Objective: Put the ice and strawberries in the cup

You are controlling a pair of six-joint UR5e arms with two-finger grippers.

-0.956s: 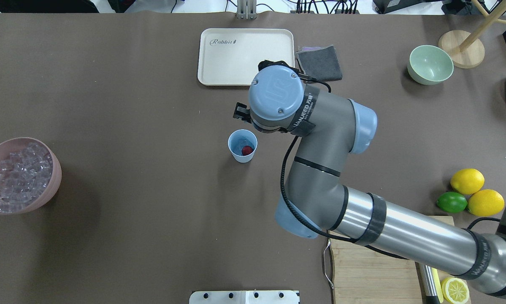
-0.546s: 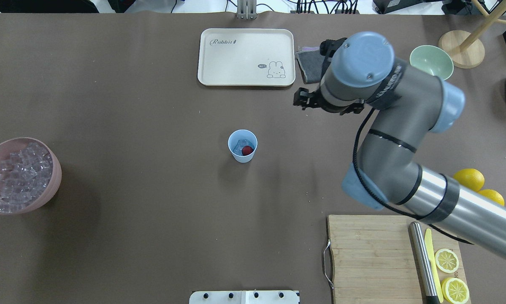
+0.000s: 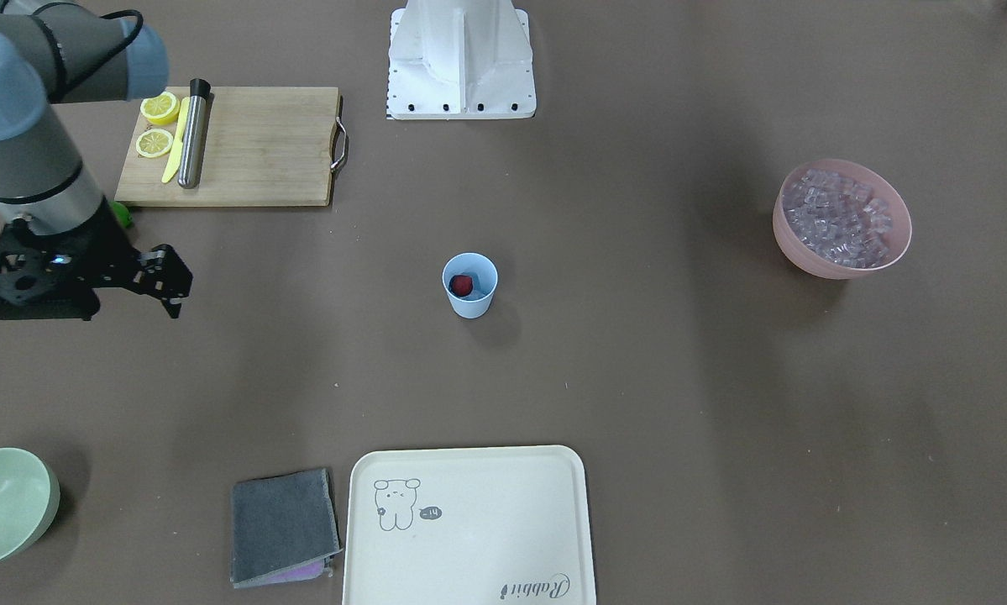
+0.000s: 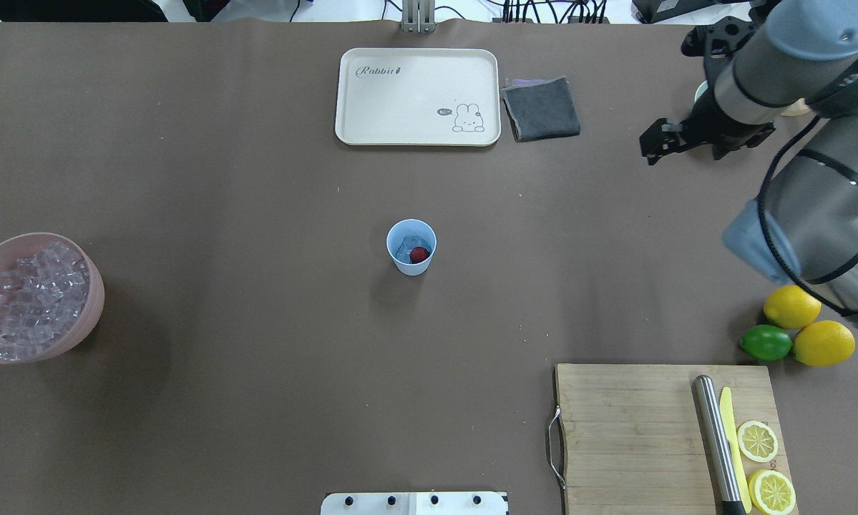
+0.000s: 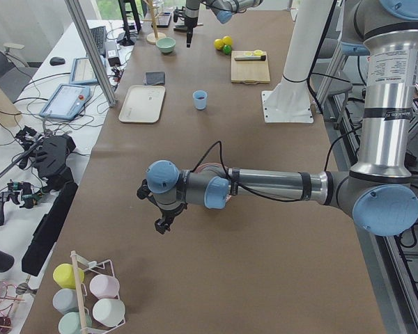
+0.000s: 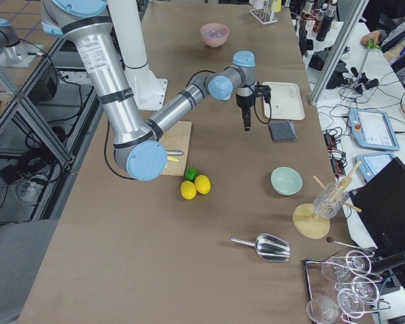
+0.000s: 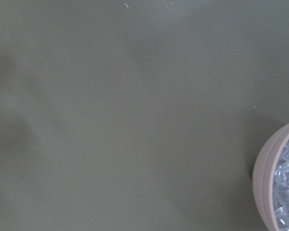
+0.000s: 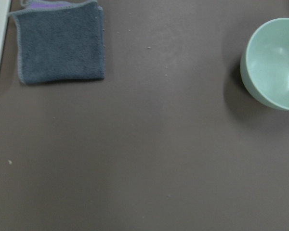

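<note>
Pulling back fast: the right gripper (image 4: 657, 141) sat just beside the cup (image 4: 410, 267) a second ago and now hangs well apart from it, out toward the pale green bowl (image 3: 3, 504). The cup has not moved. It stands upright with the strawberry (image 4: 419, 253) and a few ice cubes (image 4: 404, 248) inside, as before. The pink bowl (image 4: 95, 304) of spare ice sits far off on the cup's other side. The right gripper carries nothing visible and touches nothing; its jaws are fully open. The left gripper (image 5: 163, 223) hovers well away from the cup, past the pink bowl, and I can't tell its state.
</note>
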